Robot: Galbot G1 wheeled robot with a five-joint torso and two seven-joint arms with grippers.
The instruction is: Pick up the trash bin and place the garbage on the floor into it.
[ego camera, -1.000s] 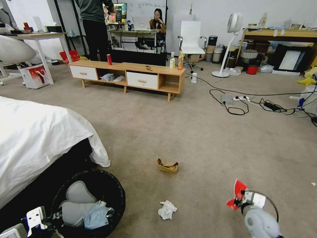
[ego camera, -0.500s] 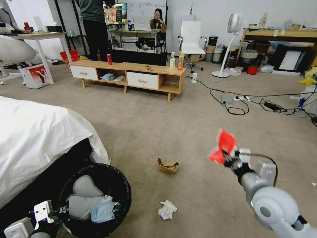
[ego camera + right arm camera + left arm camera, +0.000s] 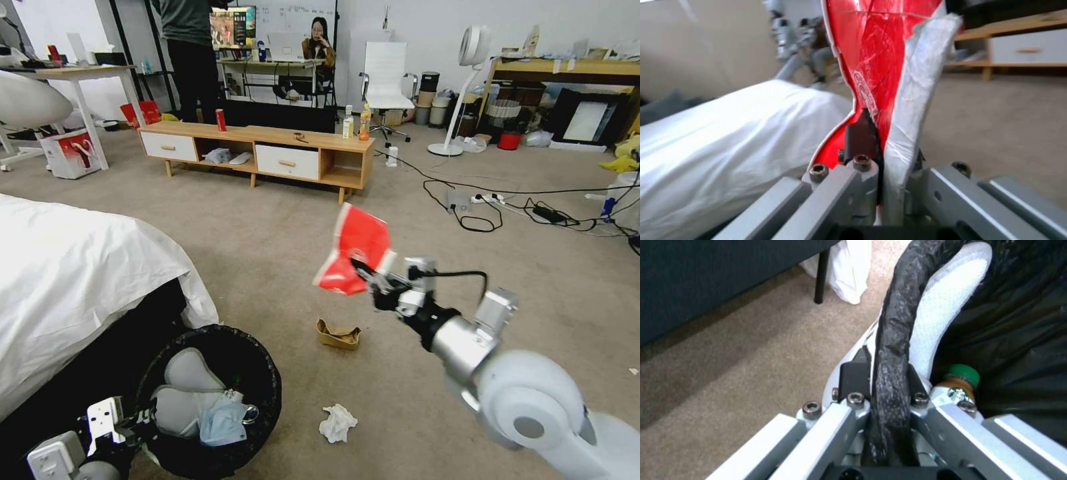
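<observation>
Head view, right arm: the right gripper (image 3: 373,280) now hangs mid-air, well above the floor (image 3: 427,280) and far higher and further left than a second ago, when it was low at the near right; it carries the crushed cup (image 3: 353,257) leftward, toward the bin's side
Right gripper's hold: jaws pinched narrow on the crushed cup (image 3: 880,66), red-and-white wall squeezed flat between the fingers (image 3: 858,136)
Left arm: the left gripper (image 3: 889,386) clamps the rolled black rim of the trash bin (image 3: 898,323), one finger outside, one inside; the bin's underside is hidden, so it is probably lifted a little, but I cannot be sure
Trash bin's place: near left, just beside the bed (image 3: 80,267); the trash bin (image 3: 260,363) has crept right and slightly further out over the last second, closing on the cup
Bin's contents: pale cloth, a blue mask, a green-capped bottle (image 3: 958,386)
Left on the carpet: the cardboard tray (image 3: 339,335) near centre; the crumpled tissue (image 3: 337,423) nearer, both well apart from the bin
Meaning: cup and bin are converging; the drop is not yet made, and two pieces wait
</observation>
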